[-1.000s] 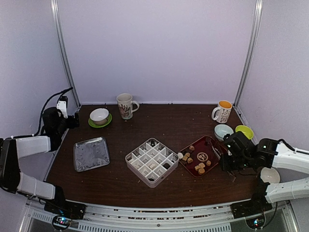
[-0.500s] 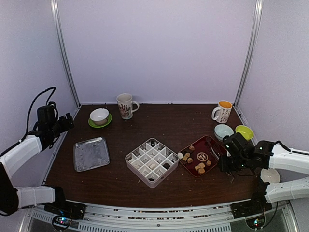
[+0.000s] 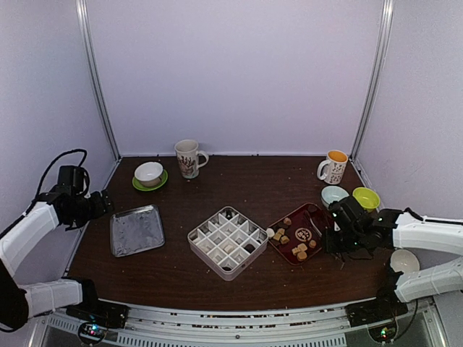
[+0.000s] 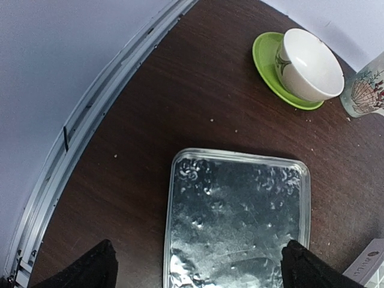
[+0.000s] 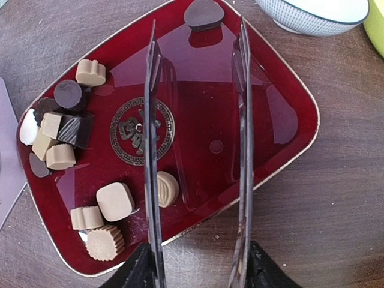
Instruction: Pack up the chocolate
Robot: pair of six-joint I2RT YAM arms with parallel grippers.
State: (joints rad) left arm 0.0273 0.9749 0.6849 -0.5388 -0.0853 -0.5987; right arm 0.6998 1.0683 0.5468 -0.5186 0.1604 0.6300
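Note:
Several tan, dark brown and white chocolates (image 5: 114,201) lie on a dark red plate (image 5: 288,96), mostly on its left half; one dark piece (image 5: 203,15) lies at its far tip. In the top view the plate (image 3: 318,211) sits right of a white divided box (image 3: 228,242) that holds a few chocolates. My right gripper (image 5: 198,270) is part open, holding long metal tongs (image 5: 243,120), whose spread arms hang over the plate with nothing between them. It sits at the plate's right edge (image 3: 338,238). My left gripper (image 4: 198,270) is open and empty above a silver tray (image 4: 237,216).
A white bowl on a green saucer (image 3: 149,173) and a patterned mug (image 3: 189,158) stand at the back left. An orange-lined mug (image 3: 334,166), a blue-white bowl (image 3: 334,195) and a green bowl (image 3: 367,196) stand behind the right arm. Another white bowl (image 3: 404,262) is near its base.
My left arm has swung from the back left corner forward and down over the silver tray. My right gripper has crept slightly left toward the red plate with the tongs.

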